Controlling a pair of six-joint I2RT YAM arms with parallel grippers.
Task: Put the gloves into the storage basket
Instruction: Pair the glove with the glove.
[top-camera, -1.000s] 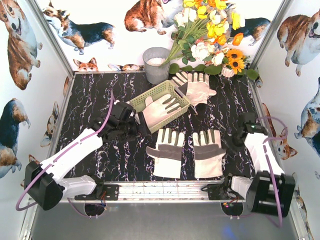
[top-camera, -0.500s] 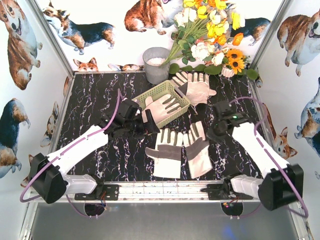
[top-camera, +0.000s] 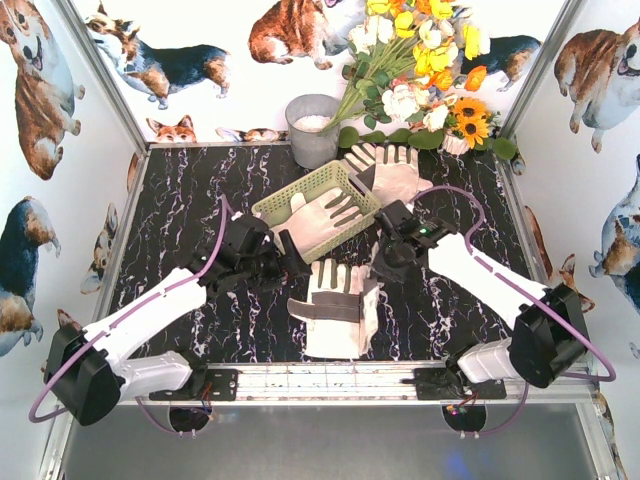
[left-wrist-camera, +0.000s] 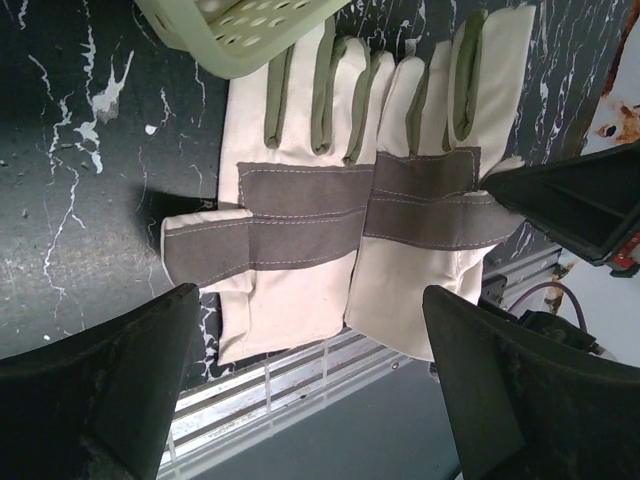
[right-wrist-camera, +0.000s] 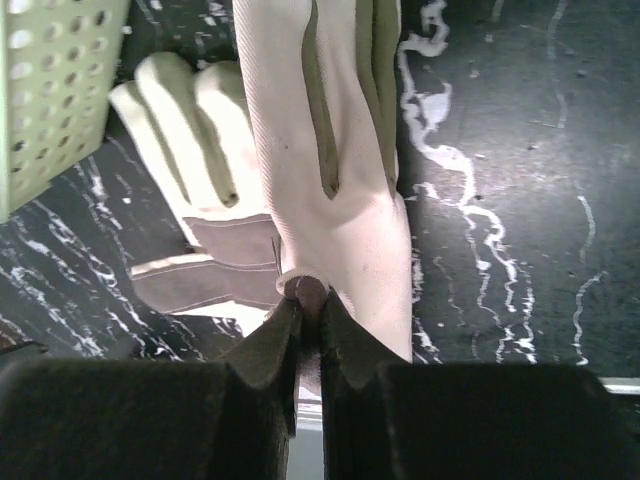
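One cream glove (top-camera: 322, 218) lies in the pale yellow-green storage basket (top-camera: 300, 187), its fingers inside the rim. A glove with a grey palm patch (top-camera: 330, 305) lies flat on the table. My right gripper (top-camera: 385, 262) is shut on a second patched glove (top-camera: 370, 305) and holds it beside the flat one; the pinch (right-wrist-camera: 305, 300) on this glove (right-wrist-camera: 330, 150) shows in the right wrist view. My left gripper (top-camera: 290, 268) is open and empty, just left of the flat glove (left-wrist-camera: 290, 200). Two more gloves (top-camera: 390, 172) lie behind the basket.
A grey metal bucket (top-camera: 312, 128) stands at the back, with a bunch of artificial flowers (top-camera: 420, 90) to its right. The basket's corner (left-wrist-camera: 240, 30) is close above the flat glove. The metal rail (top-camera: 330, 378) runs along the near edge.
My right gripper has carried its glove left from the right side of the table to beside the flat glove, near the basket. My left gripper has shifted slightly.
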